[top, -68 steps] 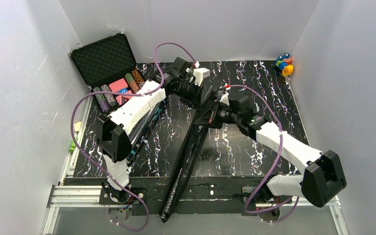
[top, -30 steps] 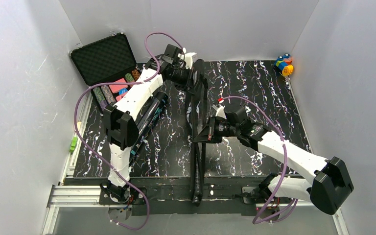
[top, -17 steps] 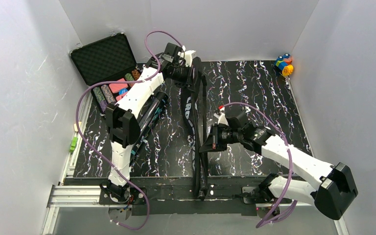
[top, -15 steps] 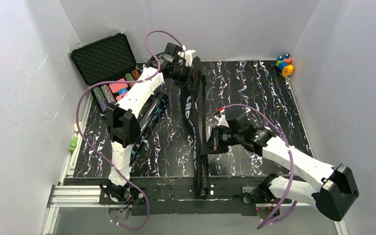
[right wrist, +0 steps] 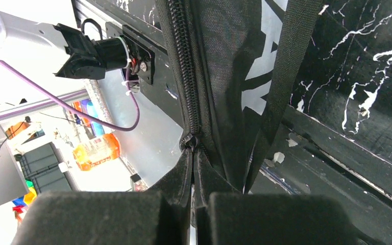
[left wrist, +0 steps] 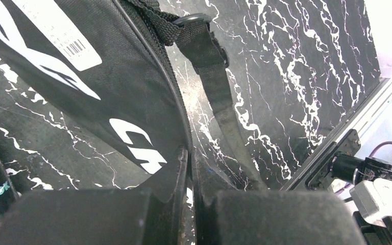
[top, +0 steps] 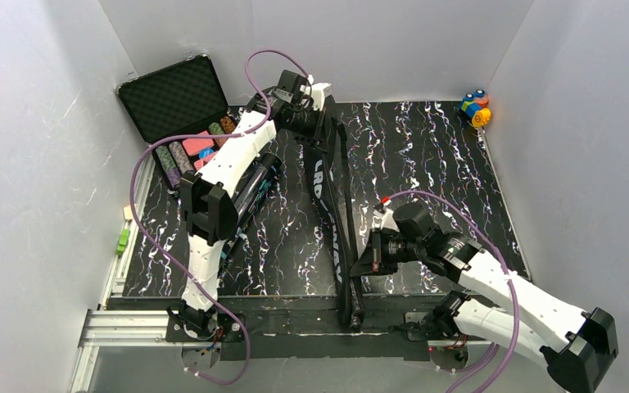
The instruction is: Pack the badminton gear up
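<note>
Top external view: the racket bag (top: 328, 192) stands on its long edge down the middle of the table (top: 426, 164). It runs from near the far wall to the near edge, where its narrow end sticks out past the tabletop over the aluminium rail (top: 123, 326). The left gripper (top: 321, 127) pinches the bag's far end, and the right gripper (top: 359, 264) pinches its near part. Both sets of fingers are pressed together on the fabric.

The widest stretch of bare tabletop lies right of the bag, reaching to the right wall, with the toy blocks (top: 475, 108) tucked in the far right corner. Left of the bag the room is tight. The tube (top: 254, 192) lies there at a slant, only partly covered by the left arm's white links. Beyond it the open poker chip case (top: 172, 97) sits in the far left corner.

The left wrist view shows the jaws closed on the bag's rim, white lettering on the panel above, and a strap (left wrist: 219, 102) trailing toward the near rail. Only a sliver of the tube shows at the lower left, cut off by the frame. The right wrist view shows the fingers (right wrist: 181, 176) nipping the zipper (right wrist: 181, 61) seam just below the slider. The seam hangs past the table's near edge, and the wrist's own body blocks the lower frame. What the bag holds cannot be seen.
</note>
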